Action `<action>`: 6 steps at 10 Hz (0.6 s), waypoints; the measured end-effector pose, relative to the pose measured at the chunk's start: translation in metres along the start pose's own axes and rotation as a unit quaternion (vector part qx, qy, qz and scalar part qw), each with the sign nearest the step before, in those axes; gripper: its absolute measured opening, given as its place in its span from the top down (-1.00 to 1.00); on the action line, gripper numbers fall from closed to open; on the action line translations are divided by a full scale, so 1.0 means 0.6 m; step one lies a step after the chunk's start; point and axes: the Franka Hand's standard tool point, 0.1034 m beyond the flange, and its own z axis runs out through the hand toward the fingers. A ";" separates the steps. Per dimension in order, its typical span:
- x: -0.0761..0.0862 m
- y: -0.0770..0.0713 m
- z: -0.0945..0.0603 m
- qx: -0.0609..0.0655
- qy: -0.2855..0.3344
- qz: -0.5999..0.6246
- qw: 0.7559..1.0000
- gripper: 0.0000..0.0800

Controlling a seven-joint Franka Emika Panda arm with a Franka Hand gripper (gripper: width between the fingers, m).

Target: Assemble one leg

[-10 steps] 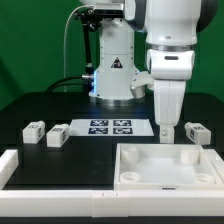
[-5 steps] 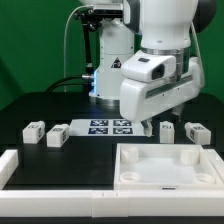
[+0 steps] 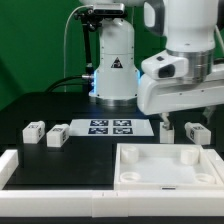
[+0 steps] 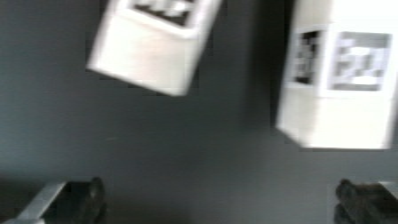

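Observation:
Several small white legs with marker tags lie on the black table: two at the exterior view's left (image 3: 35, 131) (image 3: 58, 135) and two at its right (image 3: 167, 130) (image 3: 197, 131). My gripper (image 3: 163, 119) hangs just above the right pair, open and empty. In the wrist view two legs lie below it, one tilted (image 4: 155, 45) and one upright (image 4: 349, 75), both beyond the fingertips. The dark fingers (image 4: 64, 200) stand wide apart, with only bare table between them at the gripper's middle (image 4: 217, 205).
The marker board (image 3: 112, 126) lies between the leg pairs. A large white tray-like part (image 3: 130, 160) with raised corners sits at the front right. A white L-shaped rail (image 3: 10, 165) runs along the front left. The arm's base (image 3: 113, 65) stands behind.
The arm's wrist has turned about its vertical axis, still pointing nearly straight down, and shifted toward the exterior view's right. The gripper stays low over the right legs. The legs have not moved.

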 end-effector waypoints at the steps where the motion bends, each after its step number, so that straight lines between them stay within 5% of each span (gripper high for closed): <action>1: -0.001 -0.020 0.000 0.000 0.000 0.007 1.000 -0.62; 3: -0.004 -0.061 -0.002 0.000 0.001 -0.002 1.000 -0.62; 6: -0.009 -0.066 -0.002 -0.001 -0.016 -0.007 1.000 -0.62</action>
